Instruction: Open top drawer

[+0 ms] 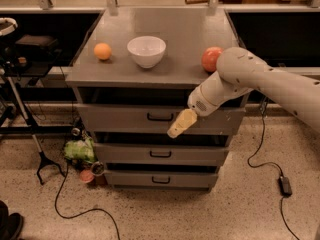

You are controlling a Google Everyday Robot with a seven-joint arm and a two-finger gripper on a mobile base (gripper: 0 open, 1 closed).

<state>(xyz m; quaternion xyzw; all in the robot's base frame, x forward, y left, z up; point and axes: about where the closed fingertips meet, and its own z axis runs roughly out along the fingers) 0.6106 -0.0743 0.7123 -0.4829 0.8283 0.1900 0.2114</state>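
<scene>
The top drawer is the uppermost grey front of three in a grey metal cabinet, with a small black bar handle at its centre. It looks closed, level with the fronts below. My gripper hangs from a white arm coming in from the right. Its pale yellowish tip sits just right of and slightly below the handle, in front of the drawer front.
On the cabinet top sit an orange, a white bowl and a red apple. Two lower drawers lie below. A green bag and cups lie on the floor left; cables and a stand lie around.
</scene>
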